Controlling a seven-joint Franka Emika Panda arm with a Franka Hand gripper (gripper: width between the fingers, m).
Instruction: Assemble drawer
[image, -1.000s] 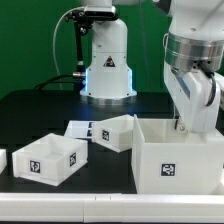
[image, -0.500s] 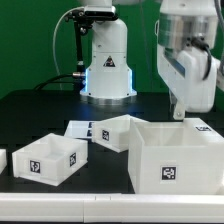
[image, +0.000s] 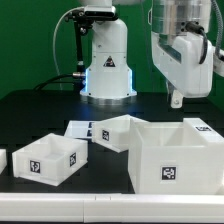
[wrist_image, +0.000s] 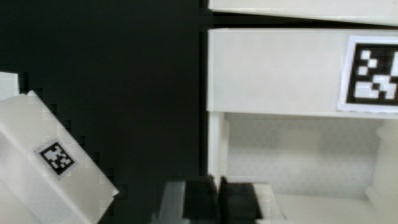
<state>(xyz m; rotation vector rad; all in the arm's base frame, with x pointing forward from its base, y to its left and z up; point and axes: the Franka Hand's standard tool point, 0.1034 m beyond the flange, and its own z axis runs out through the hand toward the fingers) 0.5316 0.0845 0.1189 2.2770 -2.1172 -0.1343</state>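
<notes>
A large white open box (image: 170, 160) with a marker tag stands at the front on the exterior view's right. A smaller white drawer box (image: 52, 158) sits at the front left, and another white box (image: 115, 132) sits behind it in the middle. My gripper (image: 177, 99) hangs in the air above the large box's back edge, apart from it. Its fingers are together and hold nothing. In the wrist view the gripper (wrist_image: 214, 192) is over the large box's wall (wrist_image: 285, 70), with another tagged white part (wrist_image: 54, 150) beside it.
The arm's base (image: 107, 60) stands at the back centre. The marker board (image: 78, 129) lies flat behind the boxes. A flat white piece (image: 206, 127) shows behind the large box. A white part (image: 2, 158) sits at the far left edge.
My gripper has risen out of the large box and moved a little toward the exterior view's left. The large box has shifted slightly; the other boxes have not moved.
</notes>
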